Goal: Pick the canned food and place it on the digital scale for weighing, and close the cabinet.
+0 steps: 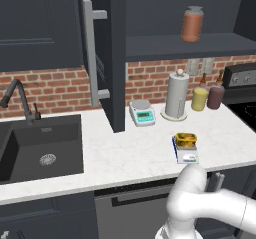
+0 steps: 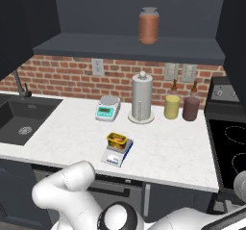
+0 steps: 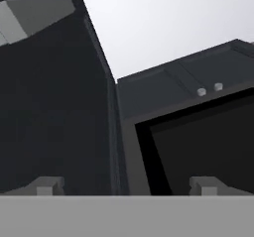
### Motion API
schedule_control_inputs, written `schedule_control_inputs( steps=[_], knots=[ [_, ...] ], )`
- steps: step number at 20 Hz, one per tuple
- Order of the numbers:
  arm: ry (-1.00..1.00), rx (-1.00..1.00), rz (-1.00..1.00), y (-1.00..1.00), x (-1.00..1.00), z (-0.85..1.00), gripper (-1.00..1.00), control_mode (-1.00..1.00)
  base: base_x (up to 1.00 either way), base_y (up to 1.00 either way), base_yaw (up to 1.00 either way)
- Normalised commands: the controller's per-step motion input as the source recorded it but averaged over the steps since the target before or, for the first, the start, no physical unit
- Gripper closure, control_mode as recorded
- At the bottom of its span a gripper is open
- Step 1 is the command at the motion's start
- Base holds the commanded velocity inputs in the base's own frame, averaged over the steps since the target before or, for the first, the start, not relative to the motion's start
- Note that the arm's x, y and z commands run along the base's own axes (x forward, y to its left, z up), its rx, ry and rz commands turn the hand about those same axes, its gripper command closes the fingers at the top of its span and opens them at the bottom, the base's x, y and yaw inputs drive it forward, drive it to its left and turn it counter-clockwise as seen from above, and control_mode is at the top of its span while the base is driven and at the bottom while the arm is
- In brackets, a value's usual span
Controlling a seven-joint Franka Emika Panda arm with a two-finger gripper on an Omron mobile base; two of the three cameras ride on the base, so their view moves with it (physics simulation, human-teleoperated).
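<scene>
The canned food (image 1: 185, 139) already sits on the digital scale (image 1: 187, 155), at six o'clock from the paper-towel roll (image 1: 176, 96), so the wide-open, empty end effector (image 3: 127, 184) should push the stiff, free-swinging cabinet (image 1: 114, 58) door near its handle (image 1: 90, 53).

Flat, even rendered light; soft, low-resolution detail

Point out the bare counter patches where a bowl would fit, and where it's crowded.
Bare marble lies between the sink and the digital scale carrying the canned food, and right of that scale toward the stove. The back is crowded: white scale, paper towel roll, yellow jar, dark jar.
</scene>
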Motion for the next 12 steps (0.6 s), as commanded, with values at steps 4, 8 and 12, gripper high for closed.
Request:
schedule_control_inputs(
  steps=[4,8,12],
  knots=[
    [-0.08,-0.16,0.27,0.49,-0.26,0.42,-1.0,-1.0,0.0,0.0,0.0],
    [-0.09,-0.31,0.27,0.98,-0.01,0.63,-1.0,-1.0,0.0,0.0,0.0],
    [-0.13,-0.34,0.25,0.99,0.01,0.66,-1.0,-1.0,0.0,0.0,0.0]
  ],
)
